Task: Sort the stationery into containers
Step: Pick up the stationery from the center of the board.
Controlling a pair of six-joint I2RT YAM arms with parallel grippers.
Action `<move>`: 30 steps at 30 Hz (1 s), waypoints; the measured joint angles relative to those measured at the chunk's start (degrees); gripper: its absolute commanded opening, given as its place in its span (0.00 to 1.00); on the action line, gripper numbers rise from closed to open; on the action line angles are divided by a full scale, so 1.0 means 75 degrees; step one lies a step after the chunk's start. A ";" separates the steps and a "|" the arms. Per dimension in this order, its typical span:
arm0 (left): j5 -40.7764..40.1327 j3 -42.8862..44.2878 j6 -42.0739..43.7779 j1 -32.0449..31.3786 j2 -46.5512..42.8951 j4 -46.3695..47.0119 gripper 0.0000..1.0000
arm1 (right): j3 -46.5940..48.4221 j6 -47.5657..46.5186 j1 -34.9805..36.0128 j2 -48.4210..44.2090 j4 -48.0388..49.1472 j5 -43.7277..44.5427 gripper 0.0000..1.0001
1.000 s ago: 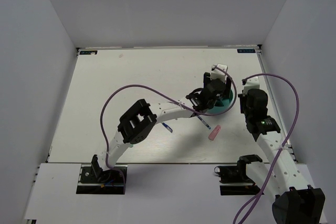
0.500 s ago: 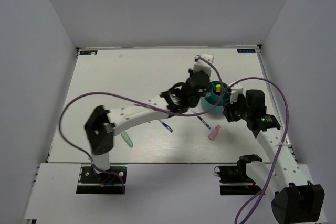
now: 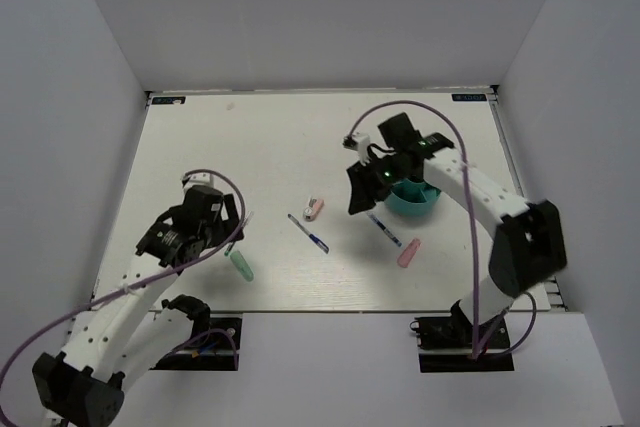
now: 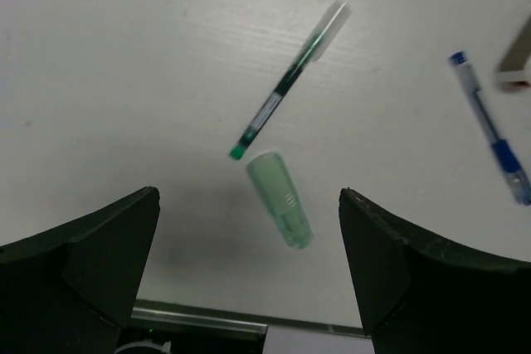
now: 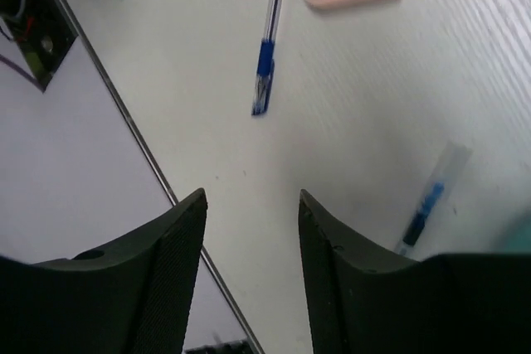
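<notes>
Left tool point(image 4: 247, 205), apart and empty, hangs over the mint piece point(image 4: 280, 201) near-left on the table point(image 3: 200, 147). Right tool point(image 5: 249, 205), also apart, hangs just left of the tub point(image 3: 418, 203).

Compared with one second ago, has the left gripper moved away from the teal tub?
Yes. The left gripper has gone far to the left and lower in the top view, away from the teal tub, which stays at the right.
</notes>
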 measured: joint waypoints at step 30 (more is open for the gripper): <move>0.1075 -0.1154 0.0539 0.1297 -0.2515 -0.0350 1.00 | 0.3474 0.5840 0.1381 0.4846 0.0449 0.2707 0.45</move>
